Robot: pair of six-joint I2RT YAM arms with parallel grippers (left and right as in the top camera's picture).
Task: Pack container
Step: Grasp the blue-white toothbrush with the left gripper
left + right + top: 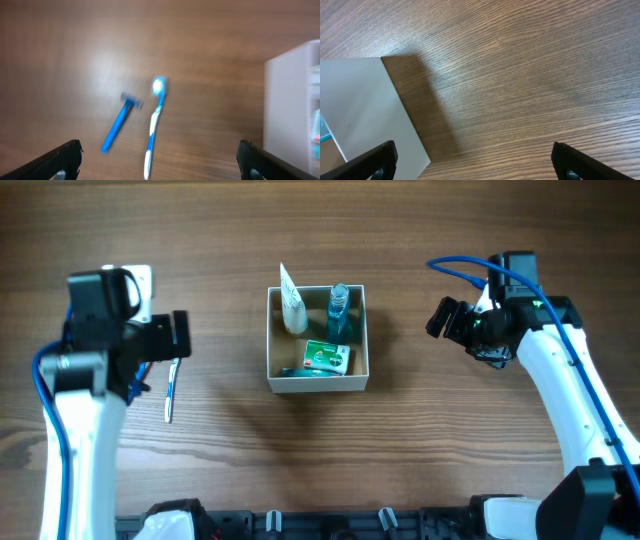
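Container (318, 383) sits centre frame. My left gripper (159, 146), jaws wide apart, hangs over a blue toothbrush (154, 125) and razor (119, 122); my right gripper (474, 149), also spread, hangs near the container.

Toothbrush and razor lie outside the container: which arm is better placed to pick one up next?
Left. The left gripper hovers open over the toothbrush and razor; the right gripper is beyond the container, far from both.

Wood table (530, 75), fine brown grain, faint sheen upper left of the left wrist view — container (365, 110) walls matt white card — toothbrush (155, 125) and razor (117, 125) blue plastic, bottle (339, 315) translucent blue plastic
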